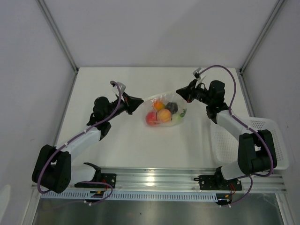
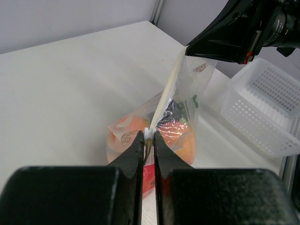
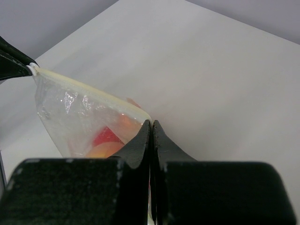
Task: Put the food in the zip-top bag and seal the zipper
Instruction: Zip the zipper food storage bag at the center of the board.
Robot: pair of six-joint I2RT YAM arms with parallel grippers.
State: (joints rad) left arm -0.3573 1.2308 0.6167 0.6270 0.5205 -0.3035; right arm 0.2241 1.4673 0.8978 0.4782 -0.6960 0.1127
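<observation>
Top view: zip-top bag (image 1: 161, 99) mid-desk (image 1: 140, 150), food (image 1: 164, 115) already inside (red, orange and dark pieces, plus a bit of green). The left end effector (image 1: 138, 102) is on the bag's left edge and the right end effector (image 1: 180, 92) on its right edge. Left wrist view: left fingers pinched together on one end of the zipper (image 2: 166, 91), which runs as a taut pale strip up to the right end effector. The bag's belly seems to rest on the desk; white basket (image 2: 267, 112) off to the side. Right wrist view: right fingers clamped on the other zipper end, film sagging below the strip. Handling guess: thin film, soft, slick and crinkly, light except for the food pulling it down. The zipper strip is the only stiff part, so hold there, at the ends. Can't tell if the seal is pressed along its full length.
</observation>
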